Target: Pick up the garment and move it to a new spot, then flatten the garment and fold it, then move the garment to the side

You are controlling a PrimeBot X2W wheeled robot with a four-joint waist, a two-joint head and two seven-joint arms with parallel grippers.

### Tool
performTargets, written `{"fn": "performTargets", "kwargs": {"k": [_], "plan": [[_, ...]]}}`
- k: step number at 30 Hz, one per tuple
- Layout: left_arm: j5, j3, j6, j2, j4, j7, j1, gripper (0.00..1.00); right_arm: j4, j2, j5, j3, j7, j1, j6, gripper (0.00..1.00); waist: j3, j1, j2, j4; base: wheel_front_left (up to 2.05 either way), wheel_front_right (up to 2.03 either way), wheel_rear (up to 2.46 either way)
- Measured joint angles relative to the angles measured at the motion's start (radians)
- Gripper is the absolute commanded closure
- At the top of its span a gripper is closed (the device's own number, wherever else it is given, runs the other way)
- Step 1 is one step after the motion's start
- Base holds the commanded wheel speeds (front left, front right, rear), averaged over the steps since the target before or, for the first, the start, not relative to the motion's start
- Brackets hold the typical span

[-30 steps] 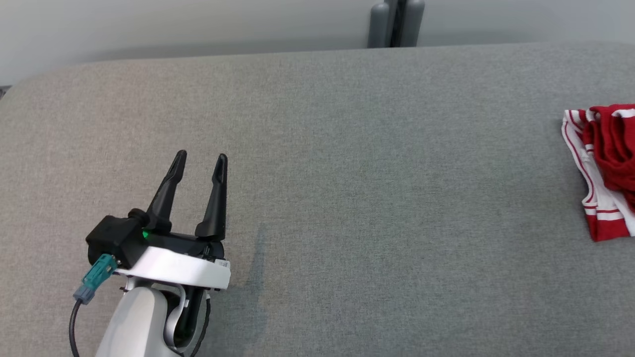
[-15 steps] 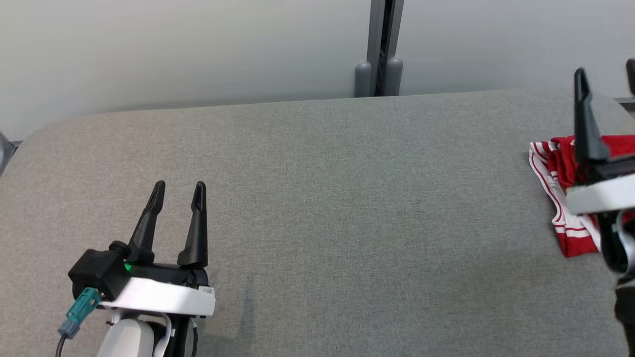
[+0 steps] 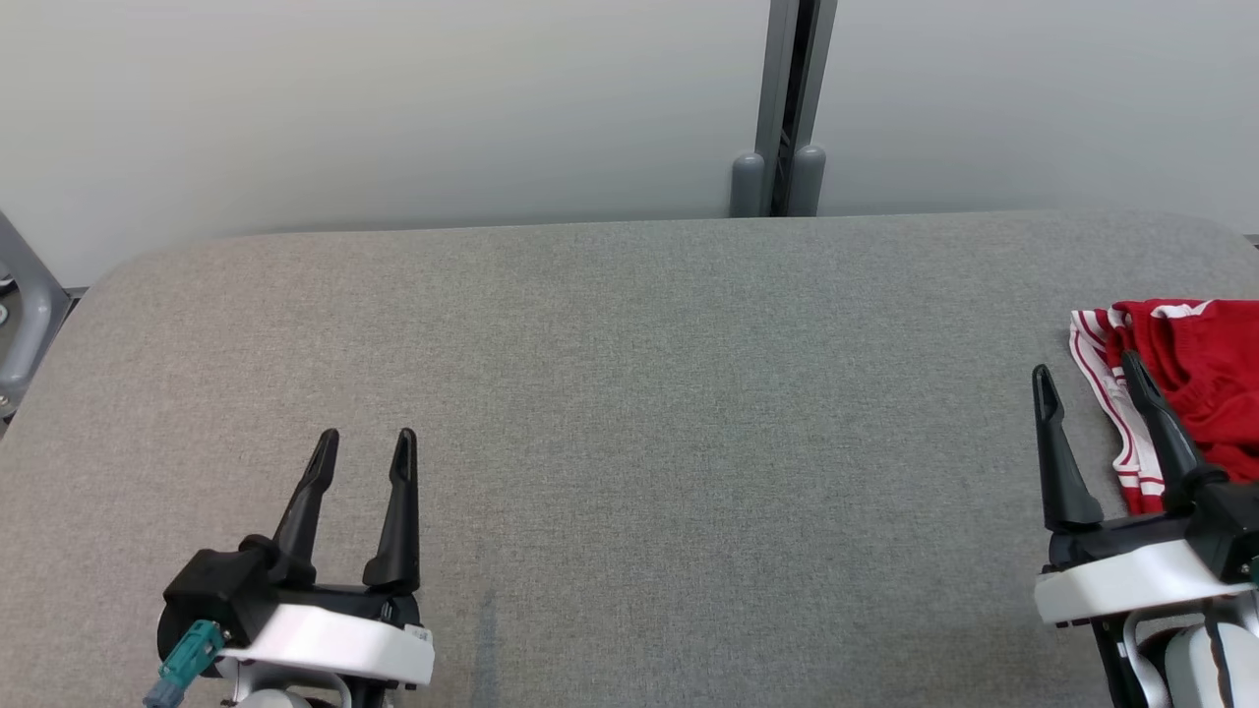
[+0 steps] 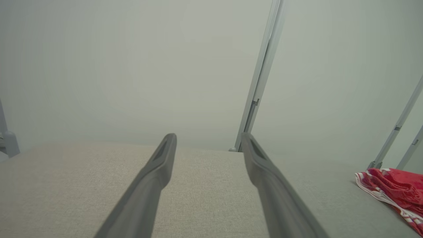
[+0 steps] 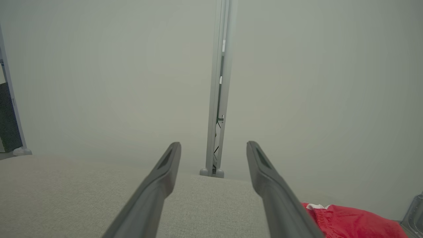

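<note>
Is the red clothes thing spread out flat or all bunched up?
Bunched up. The red-and-white garment lies in rumpled, overlapping layers at the right edge of the gray table.

A: where's the garment at?
B: 3 o'clock edge of the grey worktop, bunched up, red and white. right pincer at 4, left pincer at 8, both spread wide, empty.

lab: padded grey table, pale partition panels
</note>
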Motion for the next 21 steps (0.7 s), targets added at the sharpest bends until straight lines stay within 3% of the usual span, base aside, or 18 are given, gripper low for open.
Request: {"fn": "performTargets", "kwargs": {"k": [12, 21], "plan": [[0.021, 0.002, 0.036, -0.001, -0.025, 0.0, 0.025, 0.0, 0.015, 0.043, -0.037, -0.007, 0.0, 0.01, 0.0, 0.0, 0.006, 0.0, 0.0, -0.01, 0.0, 0.0, 0.0], [0.012, -0.005, 0.035, -0.001, -0.035, 0.0, 0.026, 0.0, 0.013, 0.047, -0.046, -0.006, 0.0, 0.014, 0.0, 0.0, 0.012, 0.0, 0.0, -0.012, 0.0, 0.0, 0.0]]}}
